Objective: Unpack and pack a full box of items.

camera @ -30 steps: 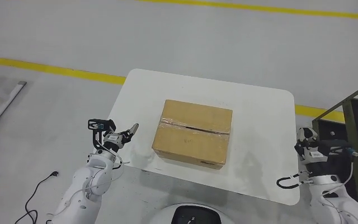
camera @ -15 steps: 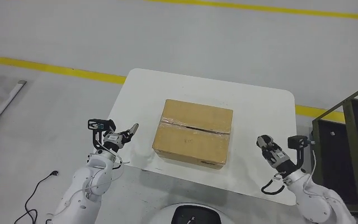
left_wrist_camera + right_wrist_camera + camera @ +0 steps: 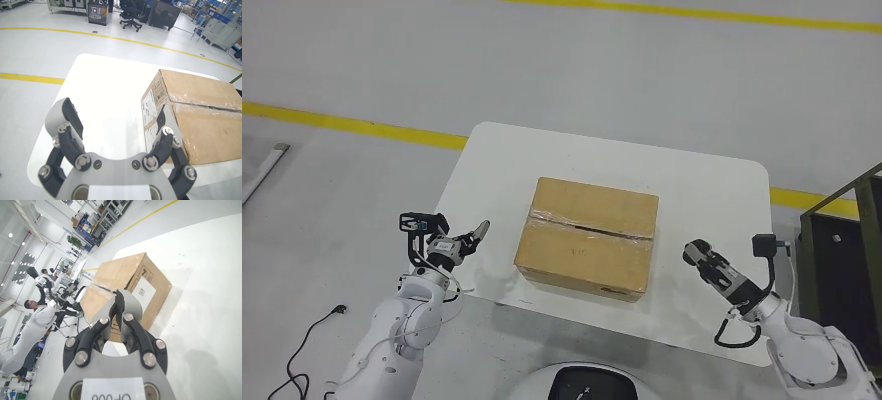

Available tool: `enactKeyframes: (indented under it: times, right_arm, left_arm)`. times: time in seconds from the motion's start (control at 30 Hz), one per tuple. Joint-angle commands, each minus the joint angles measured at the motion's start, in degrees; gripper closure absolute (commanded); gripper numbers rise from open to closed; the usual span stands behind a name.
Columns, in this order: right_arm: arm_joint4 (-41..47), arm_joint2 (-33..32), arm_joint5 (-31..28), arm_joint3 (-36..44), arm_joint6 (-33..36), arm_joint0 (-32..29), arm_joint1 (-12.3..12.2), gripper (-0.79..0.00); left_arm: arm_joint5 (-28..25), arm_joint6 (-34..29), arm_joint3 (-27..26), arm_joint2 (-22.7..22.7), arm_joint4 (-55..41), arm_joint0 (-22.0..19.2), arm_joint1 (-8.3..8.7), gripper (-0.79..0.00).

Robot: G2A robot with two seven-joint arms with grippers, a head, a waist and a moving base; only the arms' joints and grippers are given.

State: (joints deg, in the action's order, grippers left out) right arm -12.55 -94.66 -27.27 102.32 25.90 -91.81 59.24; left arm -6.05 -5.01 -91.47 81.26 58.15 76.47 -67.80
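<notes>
Sitting closed at the middle of the white table [image 3: 707, 190], the cardboard box [image 3: 587, 238] has its two top flaps meeting at a seam [image 3: 200, 106] under wrinkled clear tape, so unpacking looks not yet begun. The right gripper [image 3: 118, 298] hangs just beside the box's right end, apart from it, fingers pressed together on nothing. The left gripper [image 3: 115, 106] hovers near the box's left end over the table's near edge, fingers spread wide and empty. The likely trouble is the tape: if it holds across the seam, a pull on a flap would lift or drag the whole box instead of opening it. A push from the closed right fingers against the end face could also slide the box over the smooth tabletop toward the left side. The top view gives the box's place on the table and the gaps to both arms. The left wrist view adds the tape's creases and a dark slit along the seam, and the right wrist view adds a white label [image 3: 143, 291] on the right end face.
</notes>
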Motion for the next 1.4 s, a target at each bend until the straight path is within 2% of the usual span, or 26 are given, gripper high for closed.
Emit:
enactKeyframes:
  times: [0.0,0.03,0.07,0.13,0.17,0.2,0.23,0.3,0.47,0.63,0.7,1.07,1.37]
  right_arm:
    - [1.5,0.7,0.5,1.8,5.0,1.6,-0.2,0.000]
    - [1.1,0.7,2.0,2.5,6.8,2.7,-0.4,-0.046]
    - [1.4,1.5,3.7,3.2,8.9,3.7,-0.4,-0.145]
    - [0.1,2.7,7.8,3.2,12.1,6.2,-0.5,-0.142]
    - [-1.3,3.5,9.3,3.3,13.6,7.5,-0.6,-0.182]
    - [-2.3,4.0,10.4,3.0,13.9,8.6,-0.6,-0.249]
    - [-1.7,4.9,11.8,2.1,14.3,9.5,-0.5,-0.351]
    - [-2.8,5.9,13.5,0.7,15.2,11.5,-0.5,-0.326]
    - [-4.1,8.4,14.3,-2.3,15.4,14.8,-0.3,-0.336]
    - [-5.2,10.9,15.0,-4.4,15.4,16.9,-0.1,-0.363]
    - [-5.3,11.7,14.9,-5.5,15.2,17.8,0.0,-0.339]
    - [-6.7,14.1,15.0,-7.6,15.5,21.0,0.1,-0.360]
    - [-8.5,16.2,14.5,-9.1,19.9,23.8,0.0,-0.354]
  left_arm:
    - [0.0,0.0,0.0,0.0,0.0,0.0,0.00,-0.785]
    - [0.0,0.0,0.0,0.0,0.0,0.0,0.00,-0.785]
    - [0.0,0.0,0.0,0.0,0.0,0.0,0.00,-0.785]
    - [0.0,0.0,0.0,0.0,0.0,0.0,0.00,-0.785]
    - [0.0,0.0,0.0,0.0,0.0,0.0,0.00,-0.785]
    - [0.0,0.0,0.0,0.0,0.0,0.0,0.00,-0.785]
    - [0.0,0.0,0.0,0.0,0.0,0.0,0.00,-0.785]
    - [0.0,0.0,0.0,0.0,0.0,0.0,0.00,-0.785]
    - [0.0,0.0,0.0,0.0,0.0,0.0,0.00,-0.785]
    - [0.0,0.0,0.0,0.0,0.0,0.0,0.00,-0.785]
    - [0.0,0.0,0.0,0.0,0.0,0.0,0.00,-0.785]
    - [0.0,0.0,0.0,0.0,0.0,0.0,0.00,-0.785]
    - [0.0,0.0,0.0,0.0,0.0,0.0,0.00,-0.785]
